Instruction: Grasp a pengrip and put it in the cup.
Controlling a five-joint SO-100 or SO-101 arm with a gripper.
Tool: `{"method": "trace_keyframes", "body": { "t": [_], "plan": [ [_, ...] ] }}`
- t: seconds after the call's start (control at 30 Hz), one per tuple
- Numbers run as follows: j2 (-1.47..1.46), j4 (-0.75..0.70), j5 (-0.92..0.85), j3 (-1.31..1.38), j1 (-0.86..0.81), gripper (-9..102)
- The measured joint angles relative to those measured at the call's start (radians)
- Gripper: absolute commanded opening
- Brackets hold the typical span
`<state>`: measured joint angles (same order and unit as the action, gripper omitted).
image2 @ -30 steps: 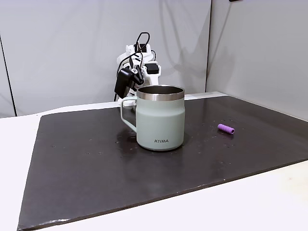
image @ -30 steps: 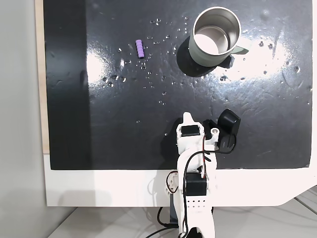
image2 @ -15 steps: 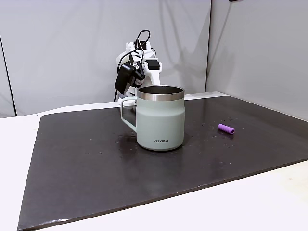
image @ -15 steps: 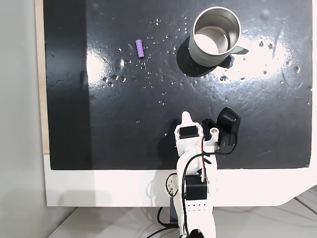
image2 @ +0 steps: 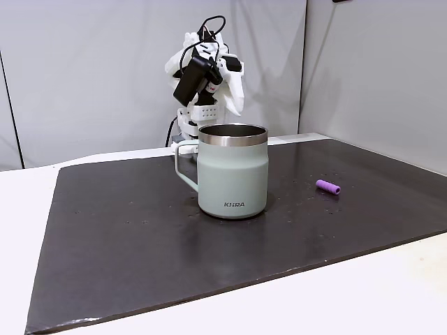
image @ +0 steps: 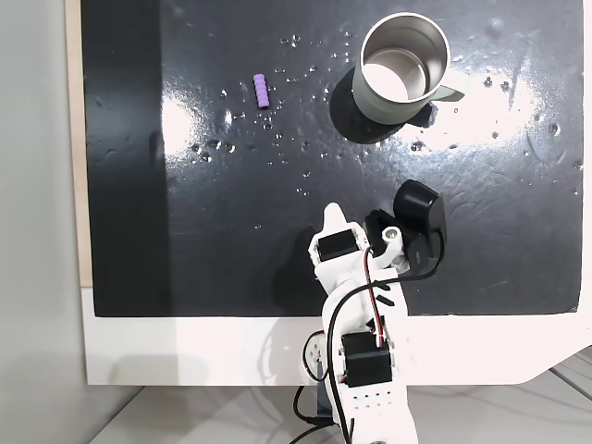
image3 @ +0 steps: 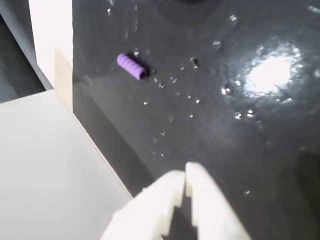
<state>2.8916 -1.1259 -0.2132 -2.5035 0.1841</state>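
So the pengrip (image: 262, 91) is just lying on its side on the black mat (image: 231, 231), up near the top in a fixed view that looks down, well left of the cup (image: 403, 67). In a fixed view from table height, that same little purple ribbed tube (image2: 327, 187) sits off to the right of the cup (image2: 232, 171), clearly apart from it, nothing touching it. In the wrist view it's in the upper left (image3: 132, 67), not far from the mat's edge, with small water droplets scattered around it on the mat (image3: 225, 125).

The cup stands upright, open side up, shiny steel inside and pale grey-green outside, handle pointing right from above.

The gripper (image: 331, 218) is hanging above the lower middle of the mat from above, well away from both the pengrip and the cup. From table height the arm (image2: 206, 77) is reared up behind the cup. In the wrist view the white fingertips (image3: 186, 175) poke in from the bottom edge pressed together, no real gap between them and nothing pinched in there.

A white tabletop (image: 185, 351) shows below the mat.
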Motion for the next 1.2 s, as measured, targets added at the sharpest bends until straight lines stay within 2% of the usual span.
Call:
{"method": "trace_keyframes", "body": {
  "t": [0.2, 0.4, 0.67, 0.83, 1.2],
  "plan": [
    [-0.311, -0.002, -0.054, 0.242, 0.043, 0],
    [-0.632, -0.114, -0.098, 0.548, 0.107, 0],
    [-0.893, -0.179, -0.206, 0.813, 0.25, 0],
    [-1.068, -0.224, -0.252, 1.008, 0.242, 2],
    [-1.281, -0.256, -0.469, 1.192, 0.242, 0]
  ]
}}
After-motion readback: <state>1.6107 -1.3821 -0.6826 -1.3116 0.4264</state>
